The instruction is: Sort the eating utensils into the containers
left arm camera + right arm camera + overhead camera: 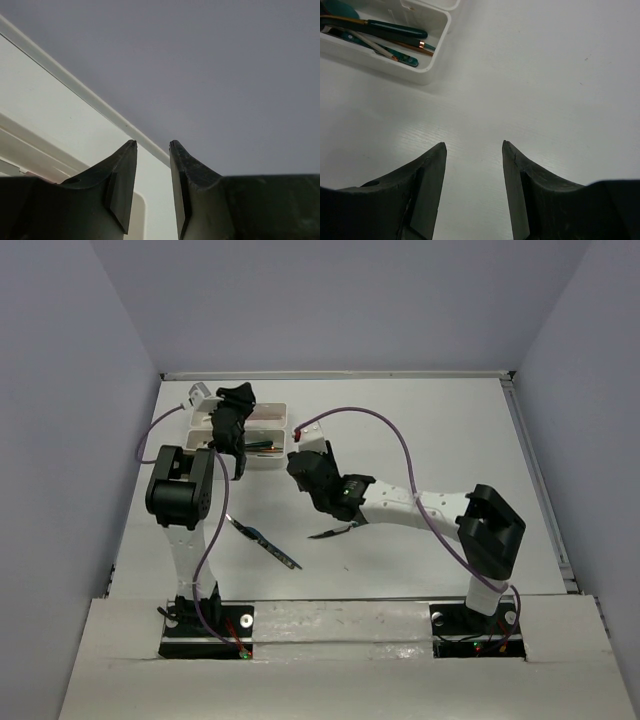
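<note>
White table (430, 440) and pale grey walls are enclosing the work area. My right pincer (473, 146) is hanging well above bare table with its jaws spread wide and nothing between them. Just up and to the left of it in the wrist view, the long white rectangular plastic tray (432, 70) is lying, already holding teal-handled utensils (395, 31).

My left pincer (232, 435) is hovering over the trays, jaws a little apart and empty, looking at the wall.

One slim dark utensil (335, 532) is lying on the table close under the right forearm, toward the bases. One slim dark blue utensil (266, 544) is lying near the left base, its long axis running diagonally away from that base. I am judging that the right pincer is the nearer one to the first piece, but it must pull back toward its own base.
</note>
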Action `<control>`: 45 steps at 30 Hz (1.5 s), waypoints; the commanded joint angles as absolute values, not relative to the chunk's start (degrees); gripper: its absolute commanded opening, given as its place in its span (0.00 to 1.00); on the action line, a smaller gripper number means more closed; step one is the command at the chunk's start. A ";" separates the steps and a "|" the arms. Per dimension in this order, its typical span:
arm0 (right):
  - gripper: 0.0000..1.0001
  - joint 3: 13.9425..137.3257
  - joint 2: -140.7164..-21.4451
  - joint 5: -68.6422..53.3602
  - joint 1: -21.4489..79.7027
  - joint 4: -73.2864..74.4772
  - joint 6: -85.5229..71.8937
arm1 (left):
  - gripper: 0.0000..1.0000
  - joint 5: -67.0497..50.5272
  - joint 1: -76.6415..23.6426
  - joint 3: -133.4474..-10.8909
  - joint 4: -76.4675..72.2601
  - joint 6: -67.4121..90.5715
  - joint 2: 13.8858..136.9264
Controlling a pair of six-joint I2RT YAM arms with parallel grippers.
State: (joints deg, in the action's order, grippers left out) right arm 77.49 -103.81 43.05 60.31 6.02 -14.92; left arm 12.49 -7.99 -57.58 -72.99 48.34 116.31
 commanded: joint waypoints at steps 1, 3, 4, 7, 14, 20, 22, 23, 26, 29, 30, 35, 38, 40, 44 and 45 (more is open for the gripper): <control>0.54 76.99 -100.02 42.11 60.03 5.80 -16.09 | 0.43 14.77 -6.68 -57.04 -72.69 45.27 110.40; 0.55 77.78 -100.45 38.60 60.03 7.81 -14.60 | 0.42 13.54 -5.63 -56.87 -70.15 44.13 107.77; 0.55 78.65 -100.81 36.67 60.03 9.13 -14.24 | 0.41 13.27 -5.28 -56.95 -68.57 43.51 106.45; 0.56 82.26 -102.82 28.41 60.03 16.50 -14.24 | 0.40 10.99 -3.52 -57.04 -62.59 37.20 100.39; 0.53 83.67 -107.12 10.74 62.31 19.59 -15.55 | 0.44 3.70 1.66 -46.08 -63.82 22.63 81.85; 0.52 88.50 -114.07 8.70 66.88 21.80 -16.17 | 0.48 -11.83 2.11 -41.49 -50.92 8.47 63.66; 0.52 89.03 -115.04 8.09 67.41 21.97 -16.70 | 0.49 -12.92 2.20 -41.48 -46.34 5.81 57.76; 0.52 89.12 -115.48 7.48 67.41 21.89 -16.96 | 0.51 -13.18 2.28 -42.96 -39.71 4.23 56.53; 0.50 89.12 -116.54 6.59 67.93 21.88 -17.40 | 0.56 -13.18 3.69 -45.52 -28.08 -2.97 53.36; 0.49 89.38 -117.50 7.64 70.39 21.97 -16.70 | 0.62 -12.92 4.92 -44.65 -21.56 -7.90 49.67; 0.49 89.56 -117.60 8.95 70.92 21.97 -16.70 | 0.64 -12.83 5.10 -44.30 -20.32 -8.69 48.79; 0.48 89.56 -117.68 11.95 73.56 21.88 -17.40 | 0.68 -12.83 6.50 -42.02 -16.27 -11.95 45.79; 0.48 89.65 -118.73 11.78 73.56 22.15 -17.66 | 0.69 -13.44 6.94 -41.14 -16.08 -12.04 45.44; 0.48 90.43 -120.05 12.04 73.56 22.76 -18.28 | 0.70 -13.54 7.03 -41.13 -16.26 -11.95 45.53; 0.48 91.23 -121.29 13.53 73.56 23.64 -19.07 | 0.70 -13.88 7.03 -41.22 -16.08 -11.78 45.44; 0.48 91.67 -121.55 14.41 73.56 23.82 -19.07 | 0.71 -14.23 7.03 -41.22 -16.08 -11.69 45.44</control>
State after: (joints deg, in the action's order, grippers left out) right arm 88.68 -120.53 11.49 73.89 22.50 -17.85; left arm -12.64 6.61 -41.23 -15.07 -10.44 46.44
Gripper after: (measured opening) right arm 0.479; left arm 0.702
